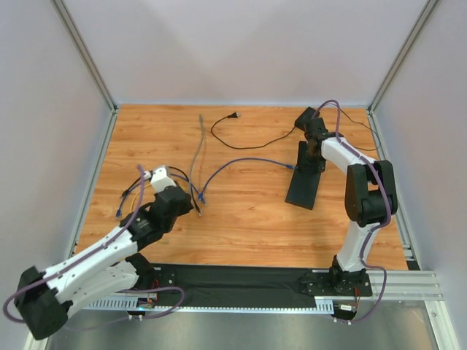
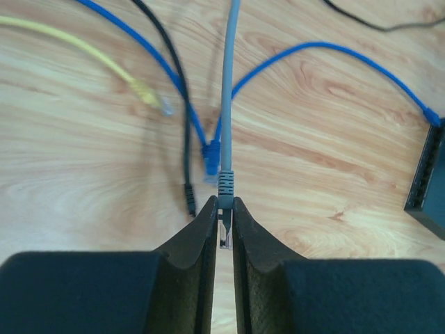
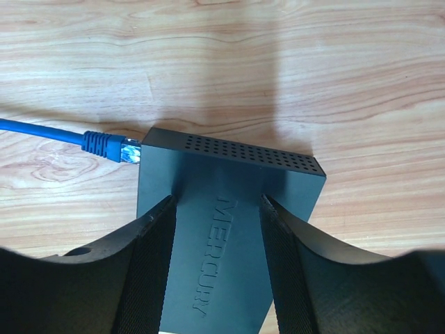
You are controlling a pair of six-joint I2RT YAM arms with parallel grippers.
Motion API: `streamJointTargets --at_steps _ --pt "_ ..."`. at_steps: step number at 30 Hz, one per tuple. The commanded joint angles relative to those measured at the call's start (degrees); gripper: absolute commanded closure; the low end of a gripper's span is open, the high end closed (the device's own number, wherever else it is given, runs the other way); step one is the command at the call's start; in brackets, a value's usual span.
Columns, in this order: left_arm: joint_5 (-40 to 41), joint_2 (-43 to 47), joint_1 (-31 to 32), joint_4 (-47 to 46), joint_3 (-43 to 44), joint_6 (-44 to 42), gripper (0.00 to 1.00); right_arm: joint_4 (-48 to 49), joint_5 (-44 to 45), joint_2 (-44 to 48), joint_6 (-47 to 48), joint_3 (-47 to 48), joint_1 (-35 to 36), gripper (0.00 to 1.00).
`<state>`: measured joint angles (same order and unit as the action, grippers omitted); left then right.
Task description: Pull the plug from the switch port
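Observation:
The switch [image 1: 304, 186] is a flat black box marked MERCURY, lying right of centre; it also shows in the right wrist view [image 3: 229, 209]. A blue plug [image 3: 106, 145] sits in a port on its left side, and its blue cable [image 1: 241, 162] runs left. My right gripper [image 3: 217, 198] is open, with both fingertips resting on the switch's top face. My left gripper [image 2: 222, 203] is shut on the clear plug [image 2: 224, 226] of a grey cable [image 2: 227, 83], well left of the switch [image 2: 427, 184].
A black power cord [image 1: 248, 142] with a two-pin plug lies at the back. A yellow cable end [image 2: 142, 90], a black barrel-plug lead [image 2: 188, 195] and a loose blue plug [image 2: 211, 156] lie just ahead of my left gripper. Metal rails and walls border the table.

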<state>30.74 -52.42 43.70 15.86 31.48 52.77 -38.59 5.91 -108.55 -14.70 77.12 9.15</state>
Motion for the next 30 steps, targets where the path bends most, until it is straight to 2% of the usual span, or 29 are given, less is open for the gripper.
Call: streamJointTargets --at_steps 1,3,7,11,12,14,18,22,25,30 --pt "5.5 8.9 -0.7 15.7 -1.6 3.4 0.82 -1.6 -0.8 -3.8 0.5 -0.7 1.0 0.47" --pt "5.1 12.6 -0.8 18.3 -3.0 4.8 0.82 -1.7 -0.6 -3.9 0.6 -0.6 1.4 0.47" --pt "5.7 12.9 -0.7 23.0 -4.3 7.3 0.8 -1.9 -0.6 -4.1 0.6 -0.4 1.7 0.47" --pt "6.3 10.4 -0.8 24.1 -3.9 9.4 0.64 -2.0 -0.3 -4.3 0.7 -0.2 1.9 0.47" --pt "6.4 10.2 -0.8 24.0 -3.7 9.5 0.56 -2.1 -0.3 -4.4 0.8 -0.2 2.0 0.47" --pt "6.4 9.3 -0.9 22.9 -3.0 9.4 0.48 -2.1 -0.3 -4.5 0.8 -0.1 2.0 0.47" --pt "4.9 6.6 -0.9 15.1 -1.3 2.8 0.43 -2.2 -0.3 -4.7 0.8 0.0 2.2 0.47" --pt "0.2 -0.4 -0.9 0.3 2.6 -3.4 0.42 -2.2 -0.2 -4.7 0.5 0.1 2.3 0.47" --pt "-4.3 -9.3 -1.1 -6.9 8.5 -5.9 0.41 -1.6 0.1 -3.3 0.2 -0.5 2.3 0.47" --pt "-17.8 -26.2 -1.3 -18.5 20.6 -9.7 0.45 1.1 -1.3 0.9 0.0 -2.7 2.2 0.46"
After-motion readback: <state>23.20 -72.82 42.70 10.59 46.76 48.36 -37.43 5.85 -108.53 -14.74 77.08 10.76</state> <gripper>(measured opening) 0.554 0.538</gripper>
